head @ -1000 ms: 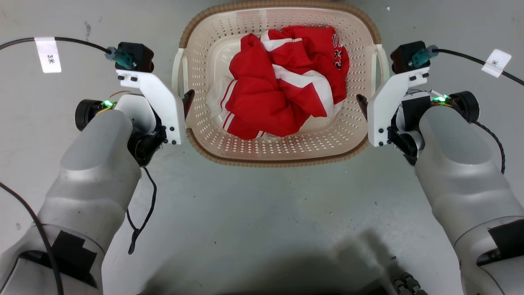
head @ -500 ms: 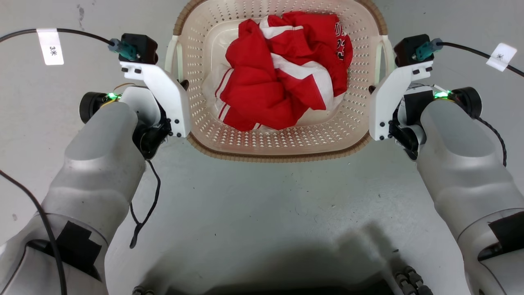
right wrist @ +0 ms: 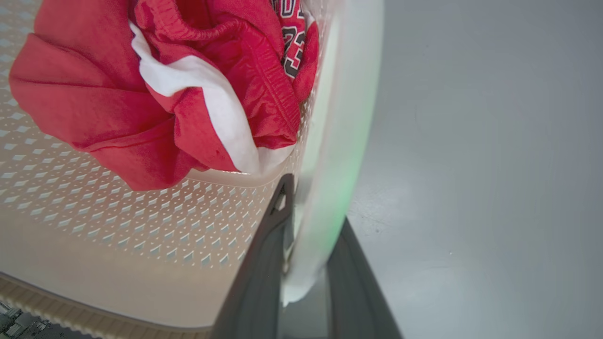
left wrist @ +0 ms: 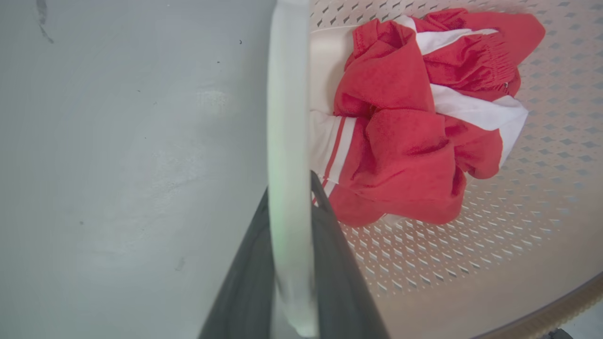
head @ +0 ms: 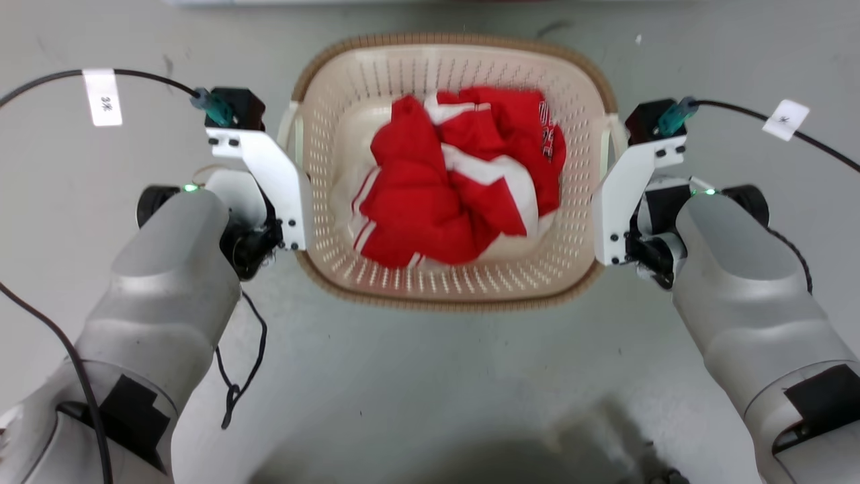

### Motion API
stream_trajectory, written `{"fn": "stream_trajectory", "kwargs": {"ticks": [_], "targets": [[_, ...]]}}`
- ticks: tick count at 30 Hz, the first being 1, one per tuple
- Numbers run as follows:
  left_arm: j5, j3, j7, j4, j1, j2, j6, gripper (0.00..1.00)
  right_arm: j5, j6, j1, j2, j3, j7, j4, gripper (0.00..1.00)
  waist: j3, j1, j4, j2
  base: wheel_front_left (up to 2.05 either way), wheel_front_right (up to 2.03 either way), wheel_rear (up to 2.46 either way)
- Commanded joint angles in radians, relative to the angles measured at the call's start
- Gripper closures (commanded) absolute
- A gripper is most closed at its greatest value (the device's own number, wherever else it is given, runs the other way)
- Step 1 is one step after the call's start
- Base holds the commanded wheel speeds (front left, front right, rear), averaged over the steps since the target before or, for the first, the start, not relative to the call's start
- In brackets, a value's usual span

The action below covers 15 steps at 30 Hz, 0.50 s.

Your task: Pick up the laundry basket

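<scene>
Red clothes, crumpled in a heap, white panels and thin red stripes showing, black numerals on one fold. Grey floor all round, scuffed and speckled, with a dark shadow low in the head view.

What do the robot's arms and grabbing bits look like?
The left forearm and right forearm are smooth silver-grey shells. White brackets carry black boxes with teal plugs and tagged black cables. The left end effector and right end effector each have two long dark fingers.
</scene>
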<state>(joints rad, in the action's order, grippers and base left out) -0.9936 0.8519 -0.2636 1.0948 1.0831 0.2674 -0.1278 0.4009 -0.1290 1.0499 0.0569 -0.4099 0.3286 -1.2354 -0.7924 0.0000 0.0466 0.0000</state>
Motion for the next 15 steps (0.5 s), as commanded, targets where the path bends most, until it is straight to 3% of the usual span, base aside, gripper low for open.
{"fn": "stream_trajectory", "kwargs": {"ticks": [1,15], "targets": [[-0.024,0.013,-0.028,-0.007,-0.015,-0.017,-0.005,1.00,0.030,-0.003,-0.015,-0.014,-0.028,0.041,0.012,1.00,0.065,0.0000,-0.001,0.0000,0.00,0.00,0.00],[-0.144,0.069,-0.185,0.013,-0.122,-0.039,-0.007,1.00,0.183,-0.007,-0.114,-0.018,-0.136,0.260,0.013,1.00,0.350,0.0000,-0.009,0.0000,0.00,0.00,0.00]]}}
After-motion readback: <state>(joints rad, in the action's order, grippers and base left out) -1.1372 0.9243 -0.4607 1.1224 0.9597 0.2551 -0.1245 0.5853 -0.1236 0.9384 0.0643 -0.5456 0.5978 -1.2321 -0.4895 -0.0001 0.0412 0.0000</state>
